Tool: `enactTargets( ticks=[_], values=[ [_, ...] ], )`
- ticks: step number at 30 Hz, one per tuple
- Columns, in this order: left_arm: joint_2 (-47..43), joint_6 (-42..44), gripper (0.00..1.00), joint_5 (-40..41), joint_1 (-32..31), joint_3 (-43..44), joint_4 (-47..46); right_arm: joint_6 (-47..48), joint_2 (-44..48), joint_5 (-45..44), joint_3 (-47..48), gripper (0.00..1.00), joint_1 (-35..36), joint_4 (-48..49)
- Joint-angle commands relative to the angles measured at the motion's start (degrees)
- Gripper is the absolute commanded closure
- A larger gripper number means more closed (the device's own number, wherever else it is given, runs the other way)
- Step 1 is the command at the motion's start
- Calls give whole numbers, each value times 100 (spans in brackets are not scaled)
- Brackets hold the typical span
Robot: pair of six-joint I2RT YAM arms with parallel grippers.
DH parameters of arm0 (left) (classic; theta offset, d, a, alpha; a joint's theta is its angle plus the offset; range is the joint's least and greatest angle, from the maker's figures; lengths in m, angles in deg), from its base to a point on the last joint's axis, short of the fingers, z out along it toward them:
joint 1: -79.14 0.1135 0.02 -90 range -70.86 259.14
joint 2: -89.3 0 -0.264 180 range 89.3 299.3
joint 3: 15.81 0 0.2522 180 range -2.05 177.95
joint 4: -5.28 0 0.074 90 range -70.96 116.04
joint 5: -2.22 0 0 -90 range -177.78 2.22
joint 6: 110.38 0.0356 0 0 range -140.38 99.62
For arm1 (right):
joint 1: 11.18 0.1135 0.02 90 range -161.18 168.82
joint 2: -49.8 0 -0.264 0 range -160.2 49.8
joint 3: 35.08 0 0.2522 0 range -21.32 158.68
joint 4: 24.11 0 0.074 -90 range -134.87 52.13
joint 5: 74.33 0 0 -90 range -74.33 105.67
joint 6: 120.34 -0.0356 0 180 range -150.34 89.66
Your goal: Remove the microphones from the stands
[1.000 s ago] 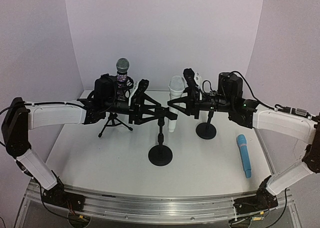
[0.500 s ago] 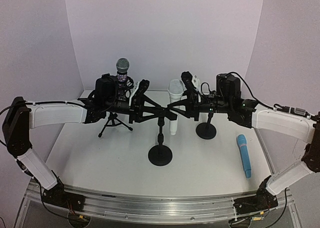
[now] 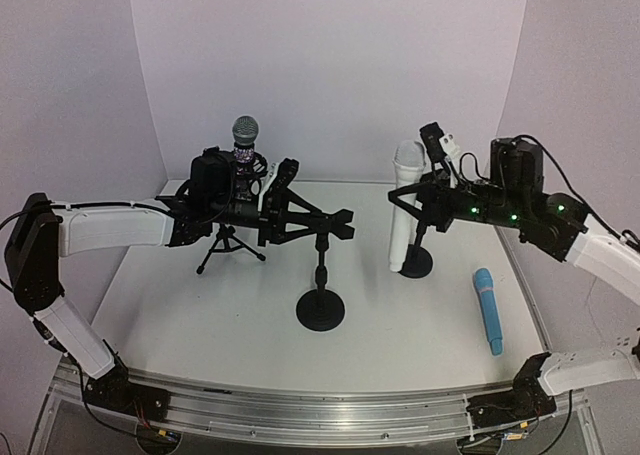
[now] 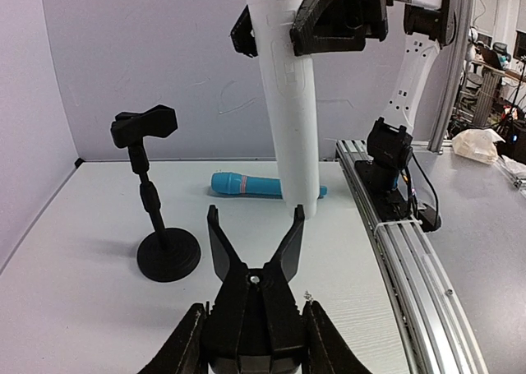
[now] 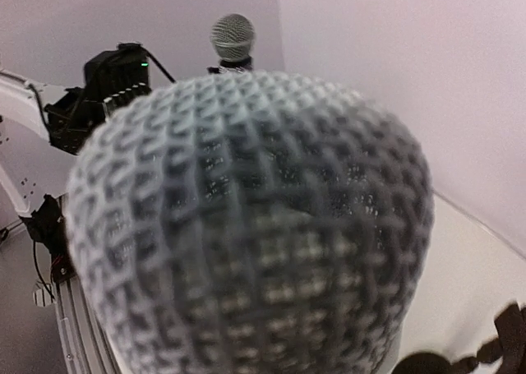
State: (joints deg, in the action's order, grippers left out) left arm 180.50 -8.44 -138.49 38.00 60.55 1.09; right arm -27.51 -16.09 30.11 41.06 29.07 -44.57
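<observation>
The white microphone [image 3: 402, 210] hangs upright in my right gripper [image 3: 425, 200], which is shut on its upper body, to the right of the middle stand [image 3: 321, 275] and off the table. It also shows in the left wrist view [image 4: 288, 103], beyond the stand's empty V-shaped clip [image 4: 255, 259]. Its mesh head [image 5: 246, 218] fills the right wrist view and hides my fingers. My left gripper [image 3: 300, 220] is shut on the back of the clip [image 3: 338, 223] and holds the stand.
A grey-headed microphone [image 3: 244, 135] stands on a tripod at the back left. A second round-base stand [image 3: 412, 260], also seen from the left wrist [image 4: 156, 226], is behind the white microphone. A blue microphone [image 3: 487, 310] lies at the right.
My right gripper has pulled the white microphone out of the clip and carried it to the right and up. The left arm and the stand have not moved.
</observation>
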Motion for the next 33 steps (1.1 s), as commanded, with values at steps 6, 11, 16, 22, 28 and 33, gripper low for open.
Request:
enactTargets(
  ticks=[6,11,16,22,28,33],
  values=[
    [-44,39,100,46,50,36,-161,-2704,60,-1780,115,100,-981,-4584],
    [-40,10,100,-6,52,27,-217,-2816,-459,-1253,-435,100,-1652,-4918],
    [-92,-1,100,-34,53,21,-214,-2430,-1323,-1212,-406,100,-2059,-5090],
    [-95,13,100,-55,49,14,-218,-1663,-2397,-1592,119,100,-2586,-5079],
    [-100,6,100,-10,45,8,-265,-1498,-3428,-1490,682,100,-2699,-5075],
    [-102,14,100,0,52,-24,-269,-1467,-3791,-1611,833,100,-2698,-5082]
  ],
)
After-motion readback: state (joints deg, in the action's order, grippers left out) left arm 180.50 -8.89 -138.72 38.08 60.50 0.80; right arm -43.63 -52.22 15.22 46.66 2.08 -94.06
